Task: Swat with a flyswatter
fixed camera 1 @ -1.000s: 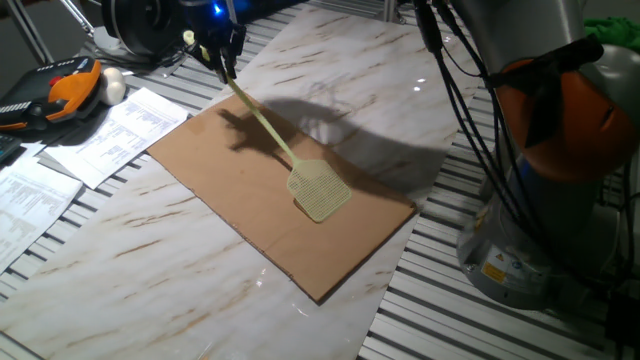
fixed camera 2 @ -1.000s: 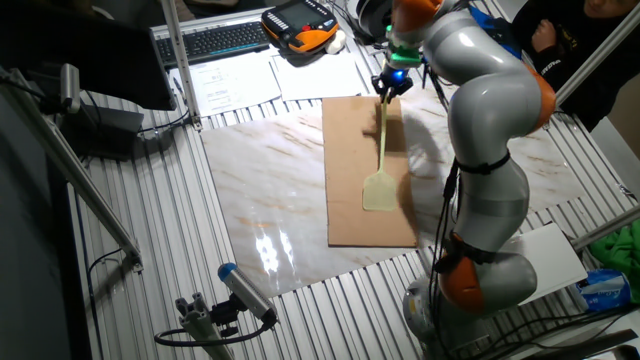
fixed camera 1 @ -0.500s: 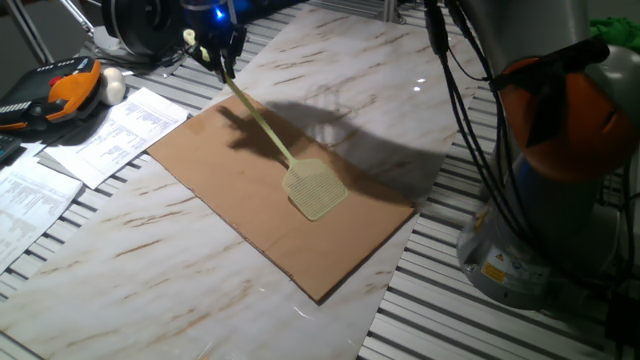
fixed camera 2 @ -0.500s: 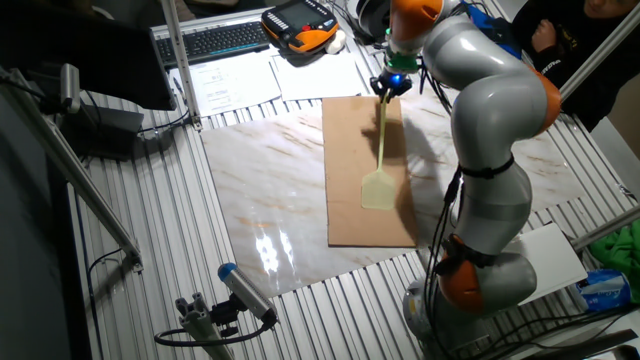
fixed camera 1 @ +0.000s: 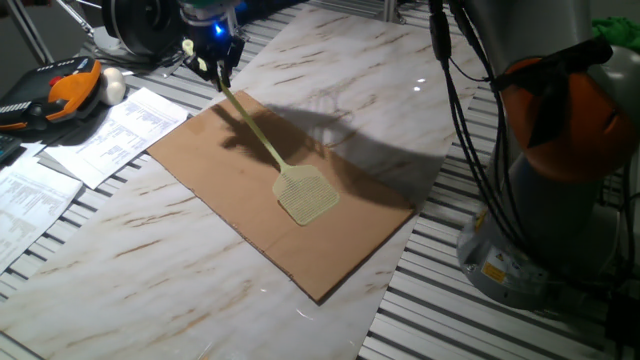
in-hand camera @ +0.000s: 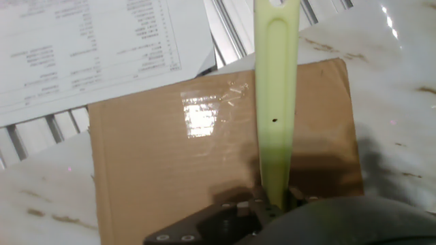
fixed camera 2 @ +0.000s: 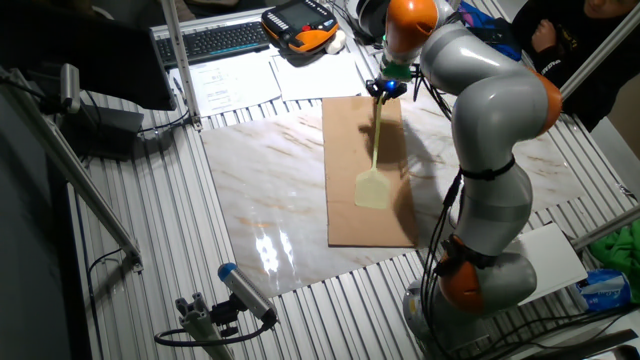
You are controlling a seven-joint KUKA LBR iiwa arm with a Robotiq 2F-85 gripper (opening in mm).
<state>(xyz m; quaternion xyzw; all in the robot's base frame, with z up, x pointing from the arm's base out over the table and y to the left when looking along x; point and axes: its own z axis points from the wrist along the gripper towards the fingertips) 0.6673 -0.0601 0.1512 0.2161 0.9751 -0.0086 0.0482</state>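
Note:
The pale yellow-green flyswatter (fixed camera 1: pixel 300 192) slants down over a brown cardboard sheet (fixed camera 1: pixel 230 215), its square mesh head (fixed camera 2: pixel 371 189) low over the sheet's middle; whether it touches I cannot tell. My gripper (fixed camera 1: pixel 215 66) is shut on the handle's upper end at the cardboard's far corner (fixed camera 2: pixel 386 88). In the hand view the flat handle (in-hand camera: pixel 275 102) runs up the frame from the clamp (in-hand camera: pixel 272 201), with the cardboard (in-hand camera: pixel 157 156) beneath.
Printed paper sheets (fixed camera 1: pixel 95 135) lie left of the cardboard, with an orange-and-black pendant (fixed camera 1: pixel 55 90) beyond them. A keyboard (fixed camera 2: pixel 215 40) sits at the back. The arm's orange-and-grey base (fixed camera 1: pixel 560 150) stands at the right. A marble slab (fixed camera 1: pixel 150 270) covers the slatted table.
The gripper has shifted slightly left and down, and the swatter head has slid leftward across the cardboard.

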